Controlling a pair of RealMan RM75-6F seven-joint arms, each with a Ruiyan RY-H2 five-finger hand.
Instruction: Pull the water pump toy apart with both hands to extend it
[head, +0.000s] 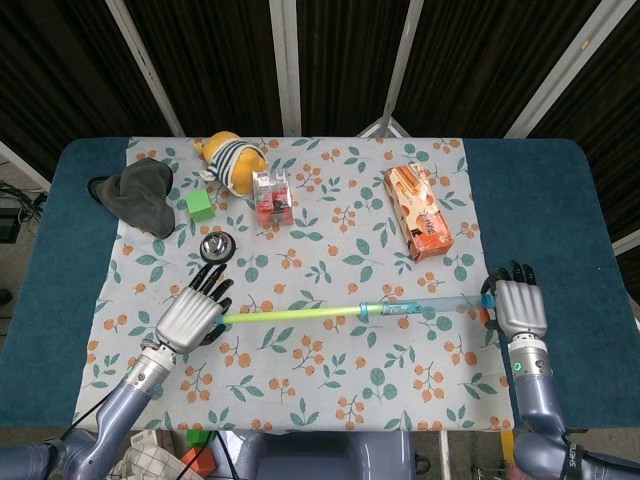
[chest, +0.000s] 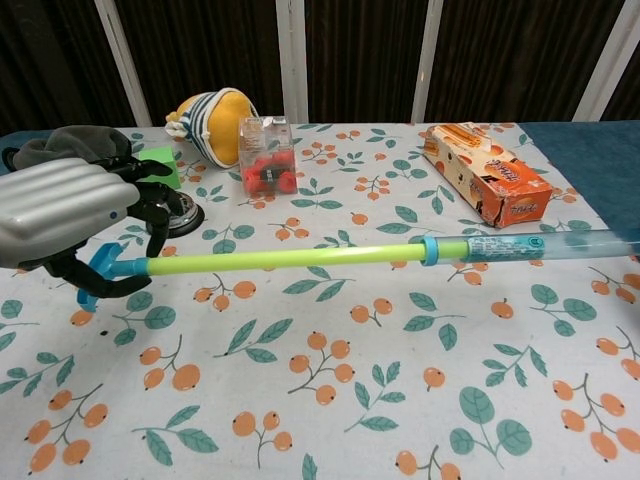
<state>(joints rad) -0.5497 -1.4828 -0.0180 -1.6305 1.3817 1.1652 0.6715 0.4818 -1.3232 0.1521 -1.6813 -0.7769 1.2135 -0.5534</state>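
The water pump toy (head: 350, 311) stretches right across the middle of the counter (head: 540, 200), lifted just above the floral cloth (head: 330, 260). The left hand (head: 190, 318) grips the blue T-handle (chest: 97, 268) at the left end, fingers curled around it; you see that clearly in the chest view. From that handle the yellow-green rod (chest: 280, 258) runs rightward to a blue collar (chest: 430, 250), where it enters the clear blue barrel (chest: 530, 244).

Over on the far side, the right hand (head: 520, 305) sits at the barrel's right end, by the cloth's right edge. From the head view its fingers are wrapped at the blue tip, holding it, though the exact contact is hidden under the hand. The chest view cuts that hand off entirely.

Behind the toy, along the back of the cloth: a grey cloth bundle (head: 138, 192) at the far left, a green cube (head: 201, 205), a yellow plush toy with a striped body (head: 232, 159), a clear box of red pieces (head: 271, 196), and an orange carton (head: 421, 211) further right. A small round metal bell (head: 216, 246) sits just beyond the left hand's fingertips.
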